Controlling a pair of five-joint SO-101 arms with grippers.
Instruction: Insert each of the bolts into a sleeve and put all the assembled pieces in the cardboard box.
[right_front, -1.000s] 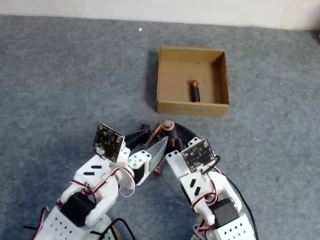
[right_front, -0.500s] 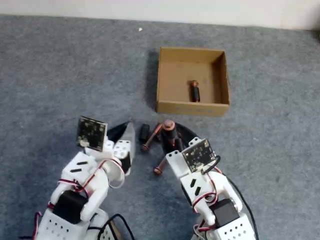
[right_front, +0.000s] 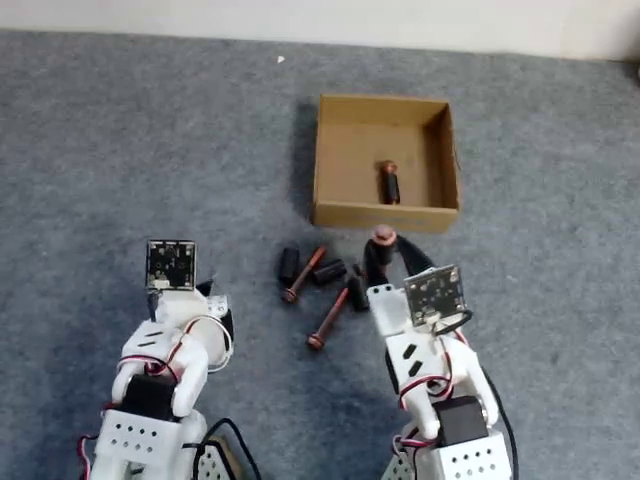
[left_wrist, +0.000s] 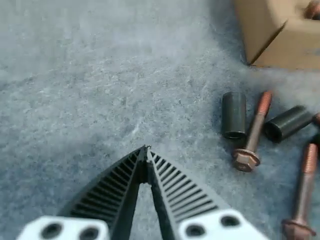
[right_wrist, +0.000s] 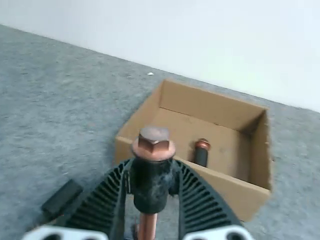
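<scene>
Cardboard box (right_front: 350, 160) holding one assembled piece (right_front: 388, 182), right tool (right_wrist: 151, 172) gripping sleeved bolt (right_wrist: 153, 145), left tool (left_wrist: 146, 152) closed empty.

- Left arm (right_front: 165, 350): folded back close to its base, with the wrist pointing forward and angled down toward the surface.
- Left gripper (left_wrist: 146, 152): the two fingers meet at the tips, with nothing between them.
- Right arm (right_front: 425, 370): folded back near its base, with the gripper pointing forward.
- Right gripper (right_wrist: 151, 175): the fingers are clamped on a sleeved bolt (right_wrist: 153, 142), which stands upright with its head uppermost.
</scene>
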